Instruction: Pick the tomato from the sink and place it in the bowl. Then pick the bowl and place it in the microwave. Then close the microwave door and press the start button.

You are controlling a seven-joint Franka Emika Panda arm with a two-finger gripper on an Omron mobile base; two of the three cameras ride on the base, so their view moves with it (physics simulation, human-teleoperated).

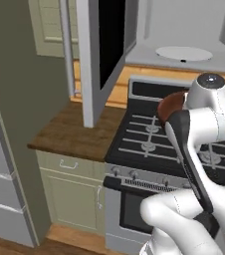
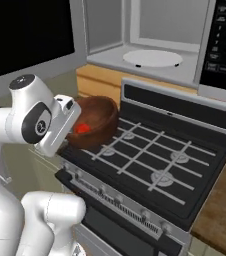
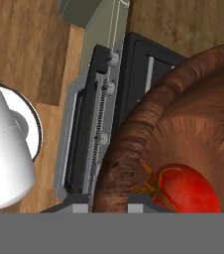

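Bowl (image 2: 97, 120) rim is clamped between the two fingertips of the gripper (image 3: 109, 198), as the hand view shows: one tip sits outside the wall, the other inside, right at the near edge. The tomato (image 3: 186, 188) lies in the bowl's bottom, just beside the inner fingertip; in the right base view it is a red patch (image 2: 82, 128) low inside the bowl, next to the white hand.

The bowl is held in the air above the stove (image 2: 155, 160), over its front left corner as that view has it, tilted a little with the opening turned toward the camera. No part of the bowl touches the burner grates. In the left base view the bowl (image 1: 171, 105) peeks out behind the arm's wrist, over the stove top.

Above and behind the stove stands the microwave (image 2: 150, 40), its cavity bare to view with the white turntable (image 2: 152, 58) on the floor of it. The bowl is below the cavity and well short of its opening. The dark button panel (image 2: 225, 40) is on the side of the microwave away from the bowl.

The microwave door (image 1: 92, 55) is swung wide, edge-on in the left base view, hanging out over the wooden worktop (image 1: 72, 132) beside the stove. Green cabinets (image 1: 67, 191) stand under that worktop.
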